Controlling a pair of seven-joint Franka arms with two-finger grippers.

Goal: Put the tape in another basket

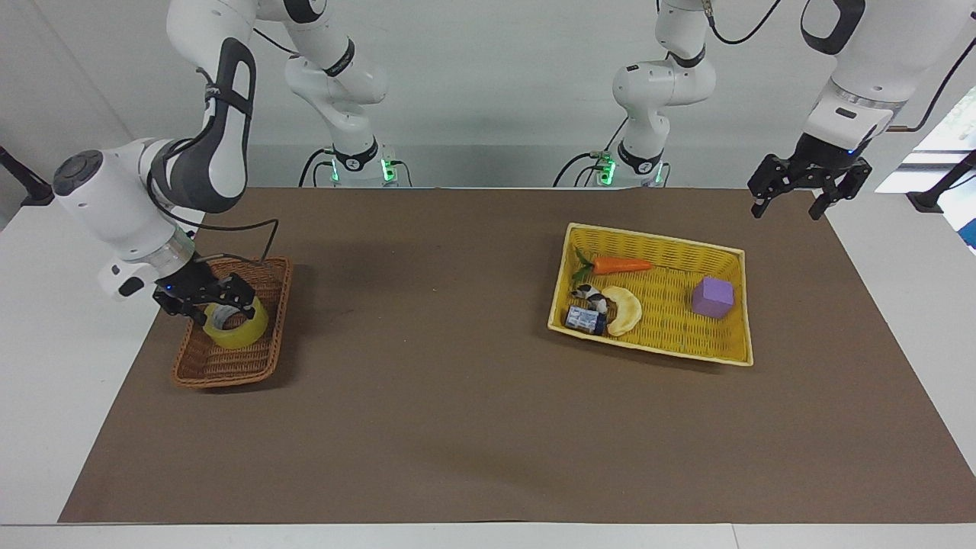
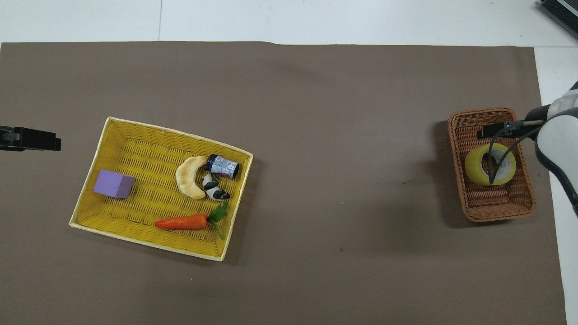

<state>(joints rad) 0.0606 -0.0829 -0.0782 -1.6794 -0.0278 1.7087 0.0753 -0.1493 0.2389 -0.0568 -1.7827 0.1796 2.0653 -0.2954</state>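
Brown-covered table (image 1: 473,396) under wicker basket (image 1: 200,370) and yellow basket (image 1: 663,347)
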